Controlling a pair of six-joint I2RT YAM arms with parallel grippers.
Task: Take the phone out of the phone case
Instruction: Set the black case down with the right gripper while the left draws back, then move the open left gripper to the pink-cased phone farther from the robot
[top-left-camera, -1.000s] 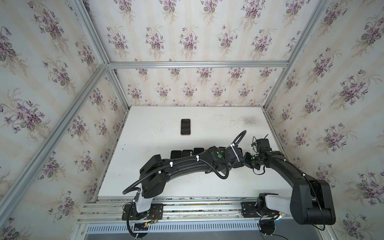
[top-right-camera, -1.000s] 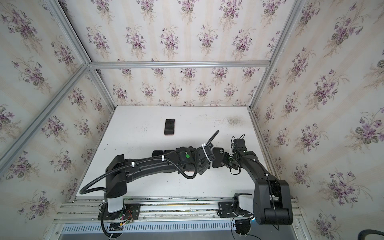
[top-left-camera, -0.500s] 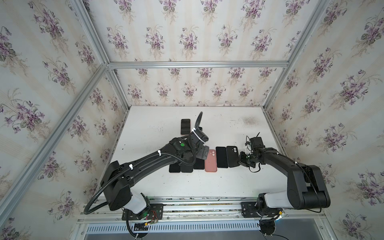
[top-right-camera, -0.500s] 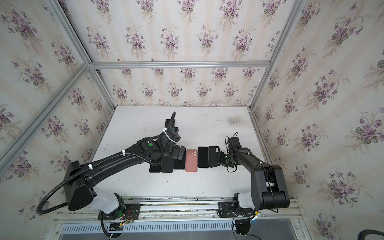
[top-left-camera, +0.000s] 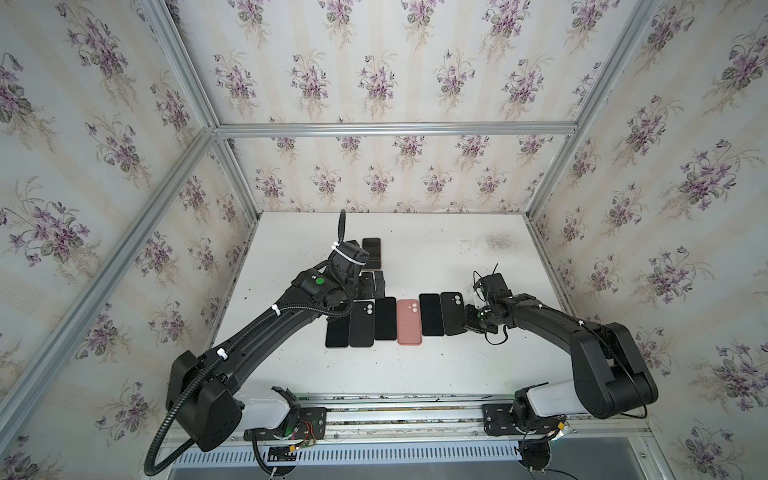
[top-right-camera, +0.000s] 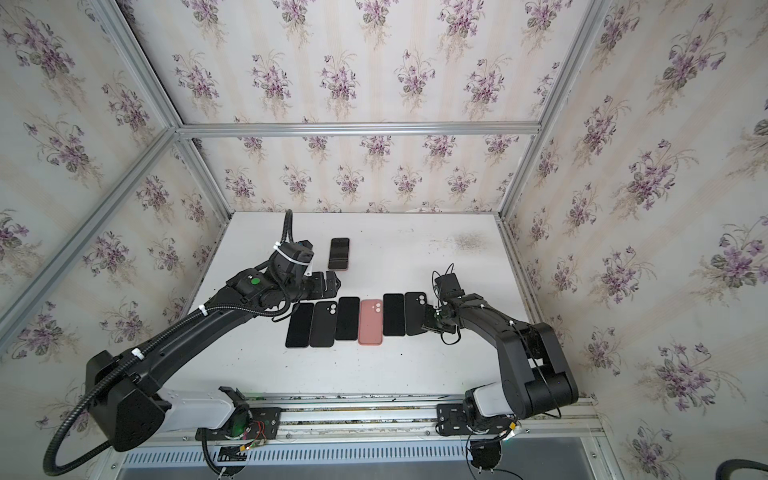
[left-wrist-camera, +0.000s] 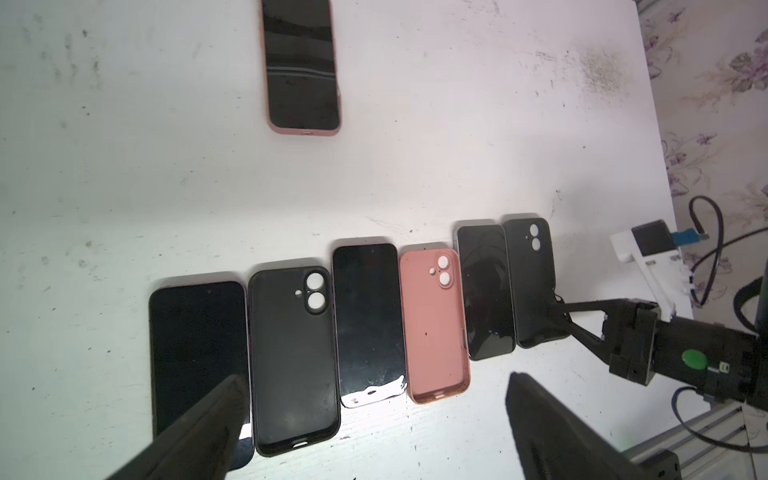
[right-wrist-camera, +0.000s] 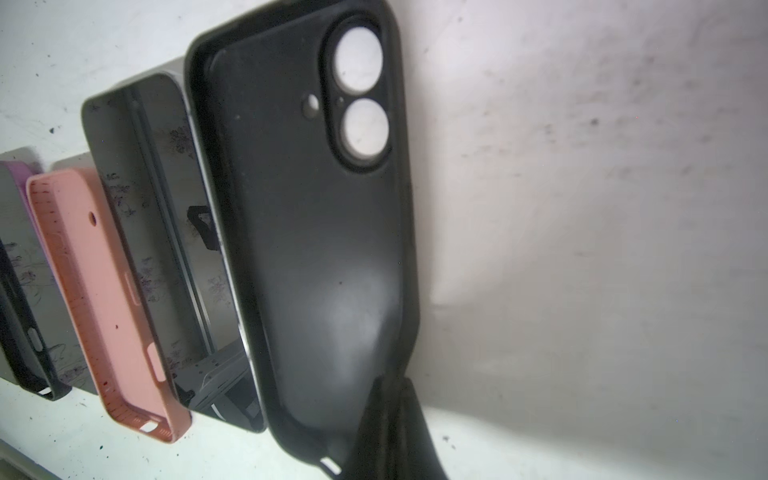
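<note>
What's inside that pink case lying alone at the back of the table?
A phone, dark screen up, fills the pink case. Its back and whatever lies beneath are covered.

I couldn't see the top of the end phone (top-left-camera: 336, 334) in the row; the left arm (top-left-camera: 266, 328) blocked it, and its wrist covered one edge of the pink-cased phone (top-left-camera: 373, 251) behind. In the left wrist view that phone's far end ran off the picture, and a finger of the left gripper (left-wrist-camera: 374, 376) overlapped the end phone's corner. In the right wrist view the right gripper (right-wrist-camera: 388, 386) masked a corner of the black case (right-wrist-camera: 311, 249), and the purple-edged phone (right-wrist-camera: 14, 174) was cut by the edge
</note>
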